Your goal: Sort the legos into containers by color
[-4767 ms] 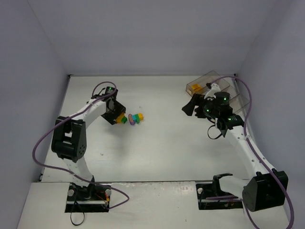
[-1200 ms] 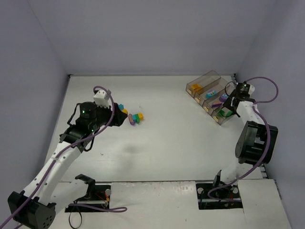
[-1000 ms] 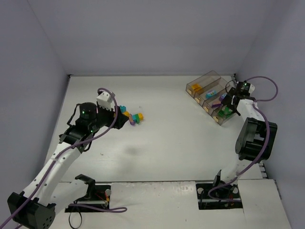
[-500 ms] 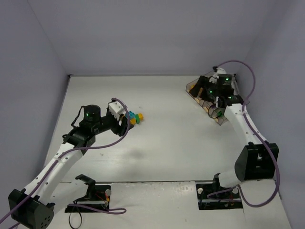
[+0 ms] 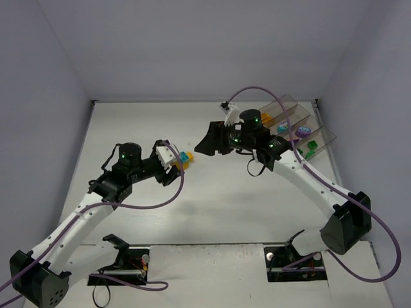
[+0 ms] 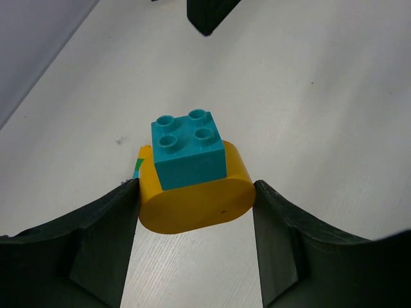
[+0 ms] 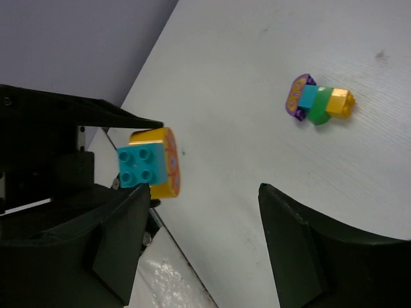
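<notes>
A teal four-stud brick sits on top of a yellow rounded brick. The left jaws are clenched on that yellow piece, a dark finger pressed to each side. They hold the pair raised above the worktop at the centre of the left wrist view; from above, the pair shows just left of centre. In the right wrist view we see a small cluster of legos lying on the worktop in the upper right of the frame, with purple, teal, green and yellow-orange pieces touching in a short row. The right jaws stand released, wide apart with nothing between them, and face the held pair from the right in the overhead view. The containers sit in the upper right of that view. Inside them we make out orange, teal, purple and green bricks, in separate bins as far as we can tell.
</notes>
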`<act>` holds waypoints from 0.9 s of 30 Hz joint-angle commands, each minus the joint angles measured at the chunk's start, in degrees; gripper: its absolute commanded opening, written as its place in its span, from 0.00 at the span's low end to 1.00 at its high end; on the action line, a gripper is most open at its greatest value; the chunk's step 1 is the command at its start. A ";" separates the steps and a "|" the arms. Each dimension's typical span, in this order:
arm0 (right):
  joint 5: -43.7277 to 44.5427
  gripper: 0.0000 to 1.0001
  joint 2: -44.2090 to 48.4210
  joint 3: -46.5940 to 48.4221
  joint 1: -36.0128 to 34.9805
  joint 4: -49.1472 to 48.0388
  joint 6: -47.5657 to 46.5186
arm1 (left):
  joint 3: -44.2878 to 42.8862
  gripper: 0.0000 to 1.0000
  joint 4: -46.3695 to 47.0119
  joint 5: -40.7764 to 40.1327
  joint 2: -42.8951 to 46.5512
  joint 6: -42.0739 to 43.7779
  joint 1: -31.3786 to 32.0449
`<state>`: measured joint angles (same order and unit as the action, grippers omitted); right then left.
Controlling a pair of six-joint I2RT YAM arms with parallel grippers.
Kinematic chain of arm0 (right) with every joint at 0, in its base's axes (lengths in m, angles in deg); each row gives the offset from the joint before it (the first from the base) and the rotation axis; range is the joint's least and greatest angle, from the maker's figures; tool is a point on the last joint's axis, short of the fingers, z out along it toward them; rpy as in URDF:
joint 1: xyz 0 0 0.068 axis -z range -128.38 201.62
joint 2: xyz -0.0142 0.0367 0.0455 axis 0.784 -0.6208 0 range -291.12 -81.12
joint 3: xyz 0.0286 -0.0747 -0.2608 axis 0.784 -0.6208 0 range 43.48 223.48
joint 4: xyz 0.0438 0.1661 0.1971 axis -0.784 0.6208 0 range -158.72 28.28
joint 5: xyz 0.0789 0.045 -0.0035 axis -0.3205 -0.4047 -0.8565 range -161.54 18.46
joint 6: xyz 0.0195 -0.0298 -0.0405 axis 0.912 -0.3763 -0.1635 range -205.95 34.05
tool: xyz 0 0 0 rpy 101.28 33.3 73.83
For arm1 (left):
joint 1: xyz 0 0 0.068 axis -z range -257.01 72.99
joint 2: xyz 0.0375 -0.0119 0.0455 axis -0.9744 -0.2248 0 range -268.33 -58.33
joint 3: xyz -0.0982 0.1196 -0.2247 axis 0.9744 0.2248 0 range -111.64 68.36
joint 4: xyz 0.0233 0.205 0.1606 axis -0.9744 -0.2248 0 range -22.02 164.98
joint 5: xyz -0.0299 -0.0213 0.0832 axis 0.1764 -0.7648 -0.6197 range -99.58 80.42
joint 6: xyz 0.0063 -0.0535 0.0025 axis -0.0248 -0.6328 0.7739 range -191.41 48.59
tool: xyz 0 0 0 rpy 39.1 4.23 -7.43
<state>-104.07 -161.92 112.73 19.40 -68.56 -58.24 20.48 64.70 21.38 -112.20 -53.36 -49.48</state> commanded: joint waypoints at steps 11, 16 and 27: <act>0.71 0.63 -2.61 5.19 -8.81 -6.32 1.65 | -4.77 0.00 0.79 -0.20 -1.50 3.40 1.56; 2.74 0.63 -3.84 4.49 -9.78 -6.23 1.30 | -4.95 0.00 0.62 0.50 -1.15 3.14 1.65; 3.53 0.50 -5.87 5.36 -11.54 -6.23 0.07 | -5.03 0.00 -0.09 0.77 -1.15 2.96 1.83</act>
<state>-100.93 -167.80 115.60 8.62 -71.12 -57.50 19.10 62.42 20.44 -113.82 -51.22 -48.06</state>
